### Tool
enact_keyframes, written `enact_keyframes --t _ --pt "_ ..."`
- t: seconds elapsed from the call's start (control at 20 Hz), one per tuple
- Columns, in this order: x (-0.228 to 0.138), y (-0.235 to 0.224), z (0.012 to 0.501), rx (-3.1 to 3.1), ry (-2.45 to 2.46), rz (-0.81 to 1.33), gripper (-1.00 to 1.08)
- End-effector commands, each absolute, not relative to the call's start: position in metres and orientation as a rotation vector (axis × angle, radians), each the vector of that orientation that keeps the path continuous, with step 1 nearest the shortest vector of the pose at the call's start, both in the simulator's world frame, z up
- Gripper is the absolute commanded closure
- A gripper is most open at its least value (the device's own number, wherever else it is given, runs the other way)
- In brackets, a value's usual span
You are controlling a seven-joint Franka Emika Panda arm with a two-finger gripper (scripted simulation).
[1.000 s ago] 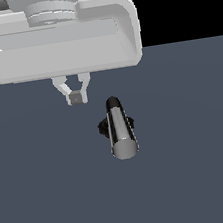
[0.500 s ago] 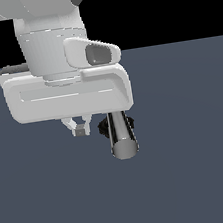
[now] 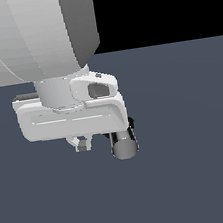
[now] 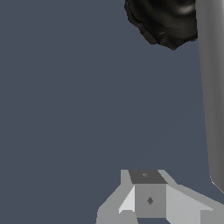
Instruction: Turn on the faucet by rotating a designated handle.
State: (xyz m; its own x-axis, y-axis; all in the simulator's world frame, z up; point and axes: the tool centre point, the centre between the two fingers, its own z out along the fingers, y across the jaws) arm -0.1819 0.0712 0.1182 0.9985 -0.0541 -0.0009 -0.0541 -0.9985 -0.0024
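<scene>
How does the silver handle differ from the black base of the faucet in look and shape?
The handle is a smooth, straight, silver-grey cylinder; the base is black, rounded and scalloped at its edge. The handle runs long across the wrist view, while the base sits compact beside it. Both belong to the same fixture, apart from the claw.

The end effector [image 3: 82,144] hangs just left of the handle [image 3: 125,146] in the exterior view, the faucet [image 4: 164,22] base beyond.

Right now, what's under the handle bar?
In the wrist view, the black scalloped base sits beside the handle over bare floor. The elbow joint is hidden; the gripper is apart from it.
</scene>
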Motion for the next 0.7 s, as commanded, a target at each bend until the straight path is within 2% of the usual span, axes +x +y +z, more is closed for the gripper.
enact_keyframes --t 0.0,0.65 --pt "-0.1797 0.0726 0.1107 -3.138 0.087 0.000 1.08" --pt "-0.1769 0.0692 0.1020 -3.139 0.090 0.000 1.08"
